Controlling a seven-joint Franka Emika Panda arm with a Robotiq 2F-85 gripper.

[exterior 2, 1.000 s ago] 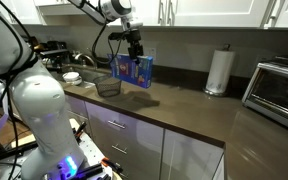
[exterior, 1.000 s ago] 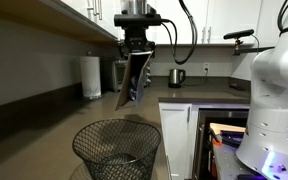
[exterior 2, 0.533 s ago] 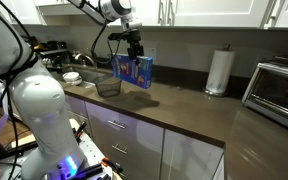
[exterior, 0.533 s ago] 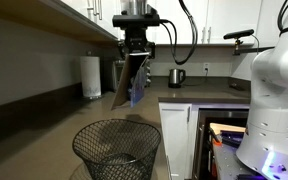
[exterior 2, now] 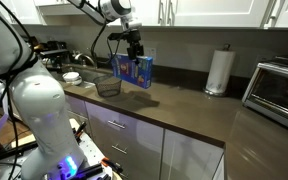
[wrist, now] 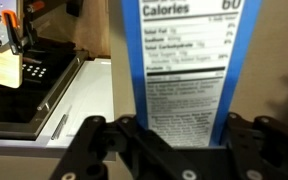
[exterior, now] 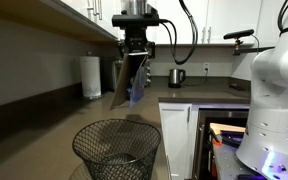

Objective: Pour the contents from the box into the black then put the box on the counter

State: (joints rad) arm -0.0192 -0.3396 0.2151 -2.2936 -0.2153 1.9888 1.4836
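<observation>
The fingers (exterior: 135,50) are clamped on the upper side of the blue box (exterior: 132,82). It hangs from them in the air, its long axis running nearly level, with the lower end swung left in an exterior view. The black wire basket (exterior 2: 108,87) stands on the table (exterior 2: 189,112), lower than the box and to its left. I cannot tell whether the box's bottom end is over the rim. The pour likely depends on closing that offset.
</observation>
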